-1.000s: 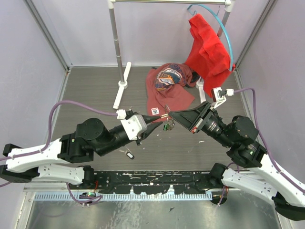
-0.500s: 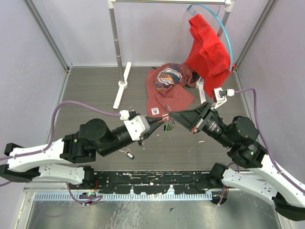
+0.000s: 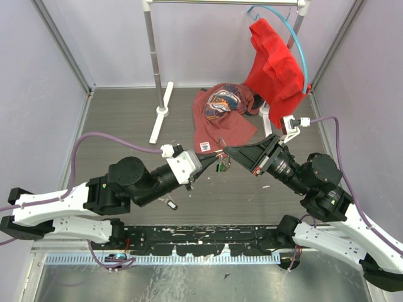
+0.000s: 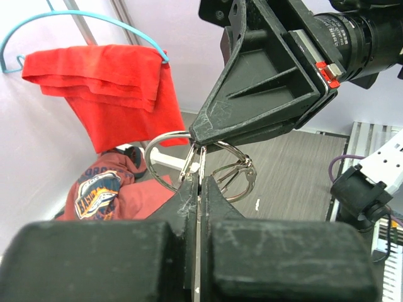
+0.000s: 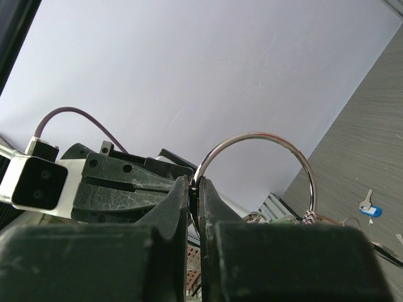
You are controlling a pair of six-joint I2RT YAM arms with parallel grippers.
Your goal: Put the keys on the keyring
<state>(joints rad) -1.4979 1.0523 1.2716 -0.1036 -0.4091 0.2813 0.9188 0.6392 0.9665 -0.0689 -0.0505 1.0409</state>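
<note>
Facing tip to tip in mid-air above the counter (image 3: 126, 126), the right jaws pinch the keyring (image 5: 255, 134) by its wire while the left jaws, holding no key, close on the loop just ahead.

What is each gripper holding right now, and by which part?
The right gripper pinches the keyring by its wire rim. The left gripper holds no key, its thin metal tips closing on the ring.
</note>
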